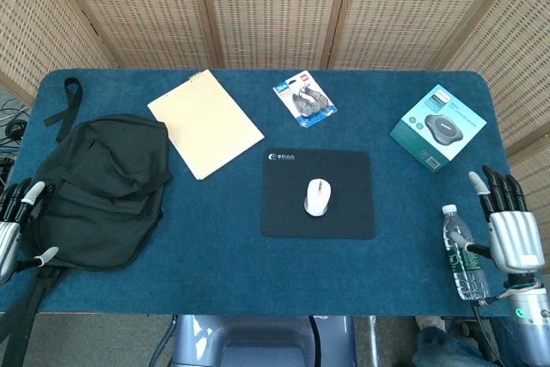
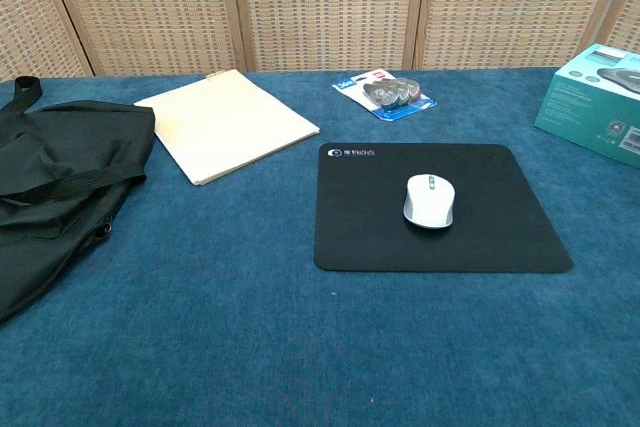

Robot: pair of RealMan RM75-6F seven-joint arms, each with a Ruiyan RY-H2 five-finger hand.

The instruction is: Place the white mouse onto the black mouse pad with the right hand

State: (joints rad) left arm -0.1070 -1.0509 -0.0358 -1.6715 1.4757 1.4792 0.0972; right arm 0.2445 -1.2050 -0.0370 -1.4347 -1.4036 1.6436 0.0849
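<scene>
The white mouse (image 1: 316, 196) (image 2: 429, 199) lies near the middle of the black mouse pad (image 1: 292, 212) (image 2: 370, 232), with nothing touching it. My right hand (image 1: 510, 227) hangs off the table's right edge in the head view, fingers spread and holding nothing, far to the right of the pad. My left hand (image 1: 15, 228) shows at the left border beside the black bag, fingers apart and empty. Neither hand appears in the chest view.
A black bag (image 1: 99, 188) (image 2: 50, 182) covers the table's left side. A tan folder (image 1: 204, 123) (image 2: 226, 123) and a blister pack (image 1: 304, 100) (image 2: 386, 92) lie behind the pad. A teal box (image 1: 438, 126) (image 2: 600, 102) sits at the back right. A water bottle (image 1: 460, 251) lies by my right hand.
</scene>
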